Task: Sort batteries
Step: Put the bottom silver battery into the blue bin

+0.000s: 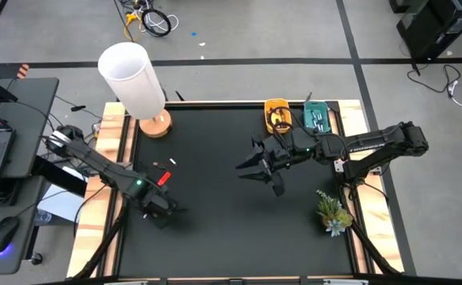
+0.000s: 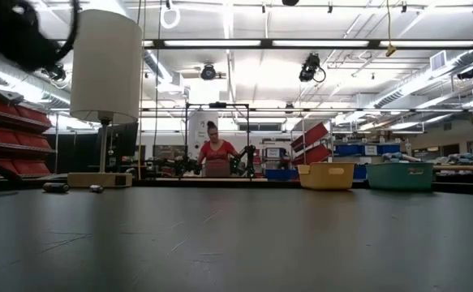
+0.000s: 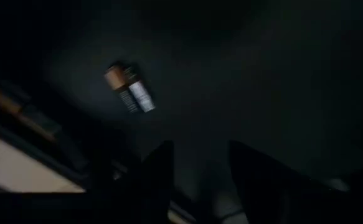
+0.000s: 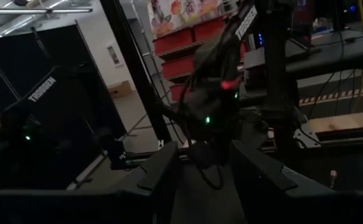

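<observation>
Two batteries point(image 3: 129, 90) lie side by side on the black table, one with an orange end and one white, just beyond my left gripper point(image 3: 200, 186). That gripper points down over the table's left part point(image 1: 161, 210), open, with nothing between its fingers. In the high view the two small batteries point(image 1: 172, 161) lie just far of it. My right gripper point(image 1: 245, 168) hovers level over the table's middle, pointing left, open and empty point(image 4: 203, 183). More batteries lie in the yellow tray point(image 1: 276, 115) and the teal tray point(image 1: 318, 119).
A white-shaded lamp point(image 1: 135, 79) on a wooden base stands at the far left corner. A small potted plant point(image 1: 334, 212) sits by the right edge. Both trays stand at the far right edge. A person point(image 2: 215, 158) stands far behind the table.
</observation>
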Controlling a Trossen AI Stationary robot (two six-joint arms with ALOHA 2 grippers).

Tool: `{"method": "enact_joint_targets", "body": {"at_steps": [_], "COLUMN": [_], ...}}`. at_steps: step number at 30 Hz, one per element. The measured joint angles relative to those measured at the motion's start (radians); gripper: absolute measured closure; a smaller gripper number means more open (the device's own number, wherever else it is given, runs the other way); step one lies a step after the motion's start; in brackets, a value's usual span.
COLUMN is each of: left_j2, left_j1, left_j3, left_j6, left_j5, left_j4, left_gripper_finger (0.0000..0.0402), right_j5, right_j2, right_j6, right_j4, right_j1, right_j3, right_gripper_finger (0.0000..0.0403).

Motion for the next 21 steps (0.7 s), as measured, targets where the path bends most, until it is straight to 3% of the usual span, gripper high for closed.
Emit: {"method": "enact_joint_targets", "body": {"at_steps": [5, 11, 21], "left_j2": [0.0, -0.001, -0.001], "left_j1": [-0.005, -0.006, -0.007], "left_j3": [-0.08, -0.176, -0.277], "left_j6": [-0.04, -0.053, -0.078], "left_j5": [-0.018, -0.026, -0.026], "left_j4": [0.005, 0.138, 0.207], "left_gripper_finger": [0.0208, 0.0211, 0.0211], "right_j5": [0.005, 0.029, 0.031], "right_j2": [0.0, 0.0, 0.0], "right_j6": [0.007, 0.007, 0.031], "right_j4": [0.0, 0.0, 0.0], "right_j1": [0.024, 0.039, 0.044], "right_j3": [0.0, 0.0, 0.0], "right_gripper_finger": [0.0249, 0.0249, 0.0249]}}
